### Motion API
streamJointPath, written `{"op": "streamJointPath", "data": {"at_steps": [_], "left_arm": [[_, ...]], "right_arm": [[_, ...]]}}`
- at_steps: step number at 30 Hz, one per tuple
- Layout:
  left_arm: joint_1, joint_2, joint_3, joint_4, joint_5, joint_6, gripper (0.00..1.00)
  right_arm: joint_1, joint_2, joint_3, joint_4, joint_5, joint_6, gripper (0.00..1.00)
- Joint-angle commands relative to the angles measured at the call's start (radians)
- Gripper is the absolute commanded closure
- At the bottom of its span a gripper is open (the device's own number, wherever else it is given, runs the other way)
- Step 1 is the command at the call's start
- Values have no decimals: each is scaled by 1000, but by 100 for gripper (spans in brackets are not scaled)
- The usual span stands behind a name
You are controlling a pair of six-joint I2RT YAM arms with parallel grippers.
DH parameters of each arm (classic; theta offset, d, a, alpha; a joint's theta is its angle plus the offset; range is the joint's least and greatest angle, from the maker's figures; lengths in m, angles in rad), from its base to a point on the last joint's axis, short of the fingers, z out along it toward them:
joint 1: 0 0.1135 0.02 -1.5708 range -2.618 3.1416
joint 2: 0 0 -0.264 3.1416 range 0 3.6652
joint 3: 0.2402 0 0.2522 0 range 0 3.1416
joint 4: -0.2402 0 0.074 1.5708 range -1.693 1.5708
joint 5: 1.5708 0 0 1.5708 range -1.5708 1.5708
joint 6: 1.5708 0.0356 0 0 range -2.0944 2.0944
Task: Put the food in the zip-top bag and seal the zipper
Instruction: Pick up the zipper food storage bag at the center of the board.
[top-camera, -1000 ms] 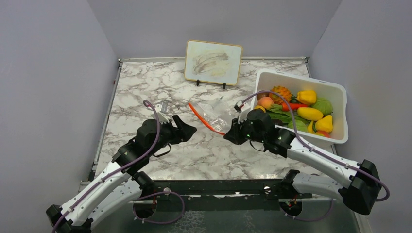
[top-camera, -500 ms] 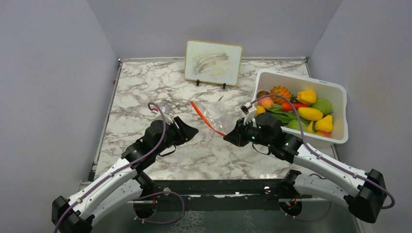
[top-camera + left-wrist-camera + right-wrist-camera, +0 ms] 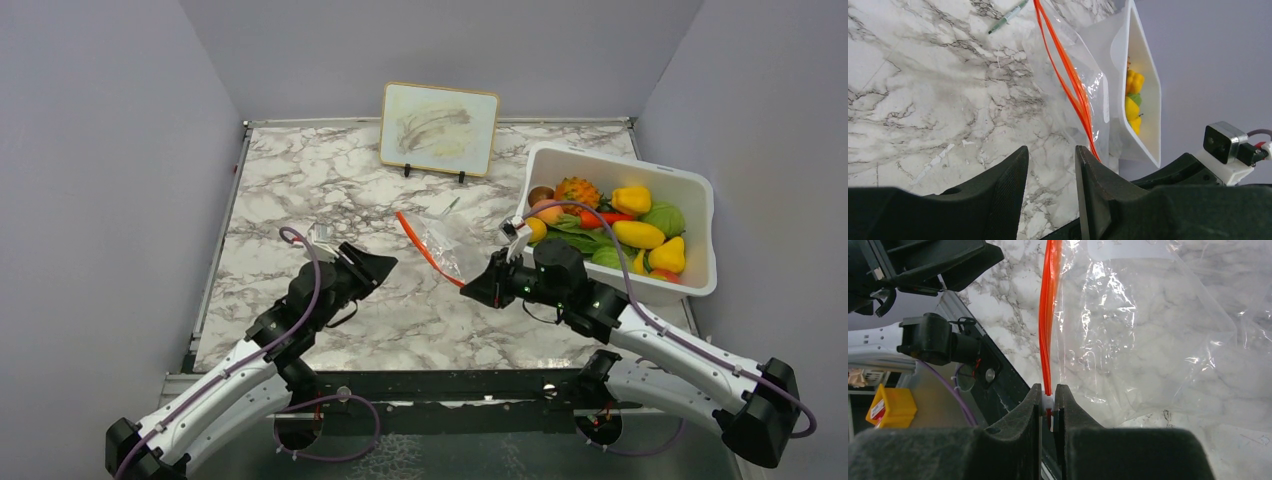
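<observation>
Top external view: pinched at lower-right end in right gripper [image 3: 478, 288], zipper [image 3: 425, 250] of zip-top bag [image 3: 448, 238] running toward upper left; left of it, left gripper [image 3: 375, 265], part-spread, empty.

Marble-look tabletop [image 3: 300, 190] w/ plain grey walls [image 3: 100, 150], framed pic [image 3: 439, 128] at back
</observation>
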Motion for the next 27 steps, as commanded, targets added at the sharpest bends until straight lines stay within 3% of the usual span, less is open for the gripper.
{"op": "streamJointPath", "data": {"at_steps": [1,11,27], "left_arm": [[1,18,-4,65,-64,-59,59],[28,132,17,155,42,-92,59],[162,240,-42,352,247,-216,59]], "right_arm": [[6,-22,-10,45,-45,8,99],[6,-53,-29,95,-89,30,99],[6,-38,-33,113,-142,19,99]]}}
